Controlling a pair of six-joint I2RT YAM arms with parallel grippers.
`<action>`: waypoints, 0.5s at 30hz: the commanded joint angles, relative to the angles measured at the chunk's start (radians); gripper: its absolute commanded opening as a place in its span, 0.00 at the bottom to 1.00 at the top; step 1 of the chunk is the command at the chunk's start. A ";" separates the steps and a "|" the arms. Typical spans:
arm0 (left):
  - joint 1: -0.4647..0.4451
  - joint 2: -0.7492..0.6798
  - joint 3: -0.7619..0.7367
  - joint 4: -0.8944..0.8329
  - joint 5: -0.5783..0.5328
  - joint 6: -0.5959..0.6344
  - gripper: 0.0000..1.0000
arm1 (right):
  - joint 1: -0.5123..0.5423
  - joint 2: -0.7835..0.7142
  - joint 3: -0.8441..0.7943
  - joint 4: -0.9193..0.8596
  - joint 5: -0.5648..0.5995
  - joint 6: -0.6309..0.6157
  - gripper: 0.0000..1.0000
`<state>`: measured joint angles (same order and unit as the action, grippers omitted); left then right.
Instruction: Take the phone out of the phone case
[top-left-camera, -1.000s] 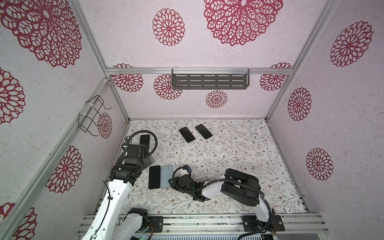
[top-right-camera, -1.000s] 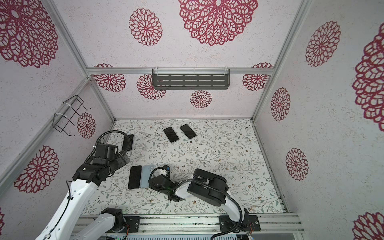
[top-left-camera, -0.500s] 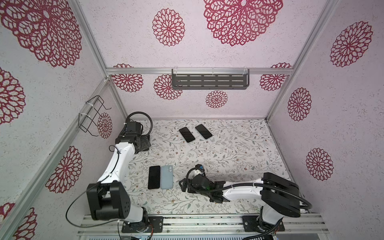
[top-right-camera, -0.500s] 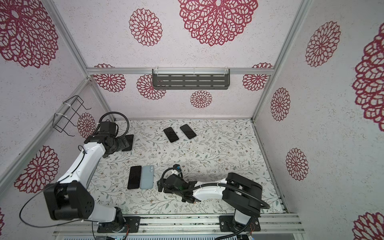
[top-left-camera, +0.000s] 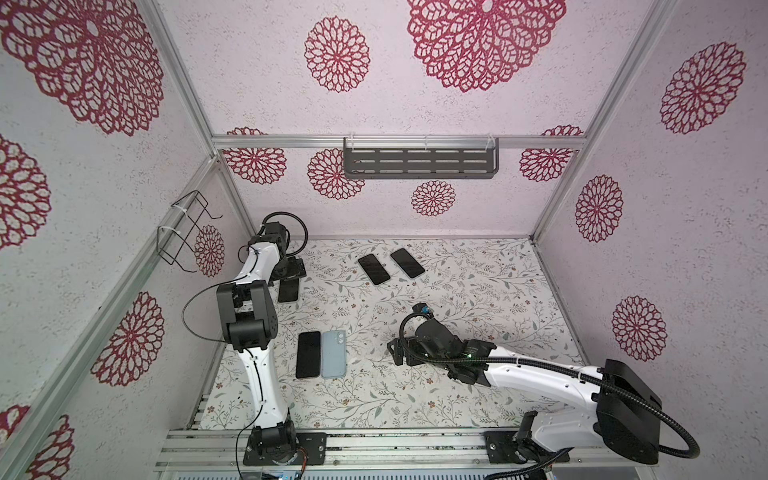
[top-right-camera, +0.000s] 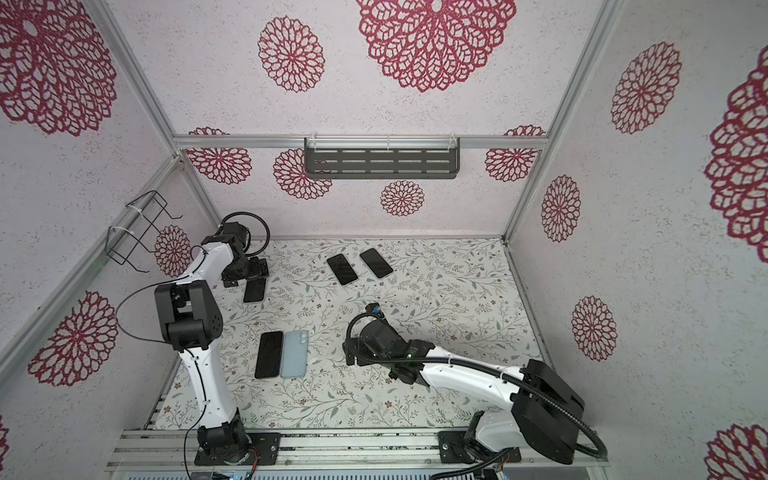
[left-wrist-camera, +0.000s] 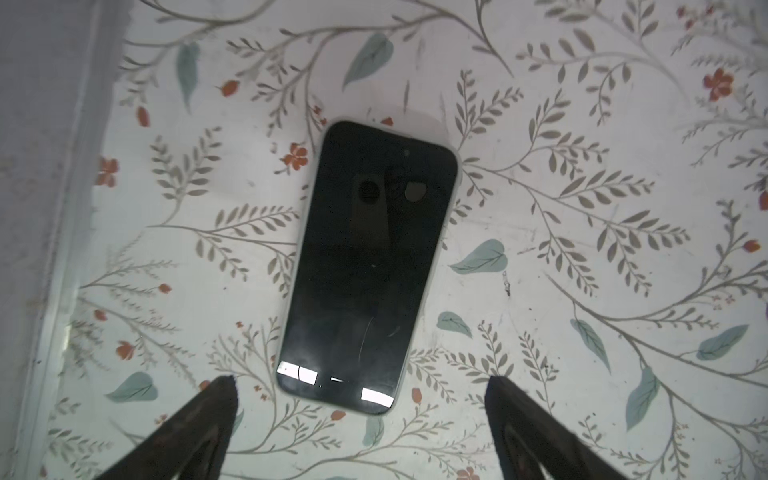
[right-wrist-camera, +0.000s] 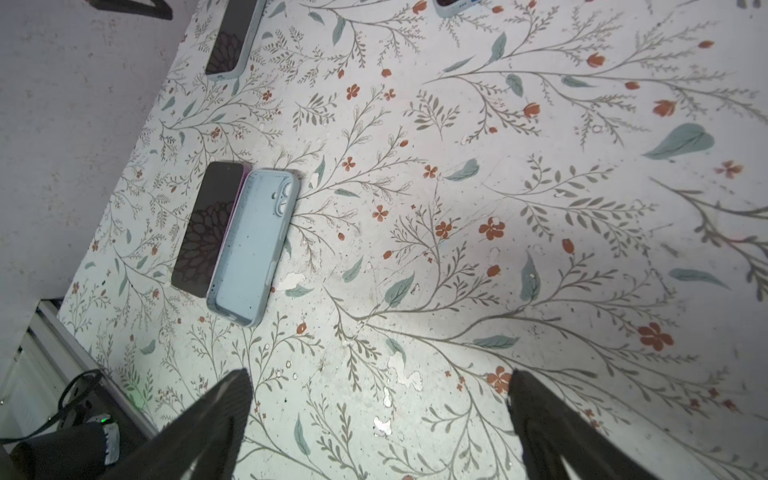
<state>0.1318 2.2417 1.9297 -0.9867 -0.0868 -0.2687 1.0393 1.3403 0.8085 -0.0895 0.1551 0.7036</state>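
Phone (top-left-camera: 308, 354) lies screen-up, touching the empty blue phone case (top-left-camera: 333, 353) beside it.

Centre and right of the surface (top-left-camera: 478, 299) are left bare: wide passage there. Phone (top-left-camera: 308, 354) and phone case (top-left-camera: 333, 353) are laid touching along one long side; only outer edges are exposed. Cased phone (left-wrist-camera: 370, 266) is flanked by bare surface, with the side wall (left-wrist-camera: 37, 166) near on one side.
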 joint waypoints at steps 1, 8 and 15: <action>0.010 0.044 0.064 -0.077 0.057 0.071 0.97 | -0.002 0.005 0.034 0.000 -0.023 -0.065 0.99; 0.018 0.107 0.093 -0.069 -0.017 0.110 0.97 | -0.002 0.035 0.041 0.043 -0.051 -0.071 0.99; 0.028 0.172 0.156 -0.084 -0.027 0.123 0.99 | -0.002 0.061 0.066 0.047 -0.054 -0.086 0.99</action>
<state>0.1490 2.3821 2.0510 -1.0554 -0.1070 -0.1719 1.0393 1.3994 0.8368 -0.0715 0.1017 0.6441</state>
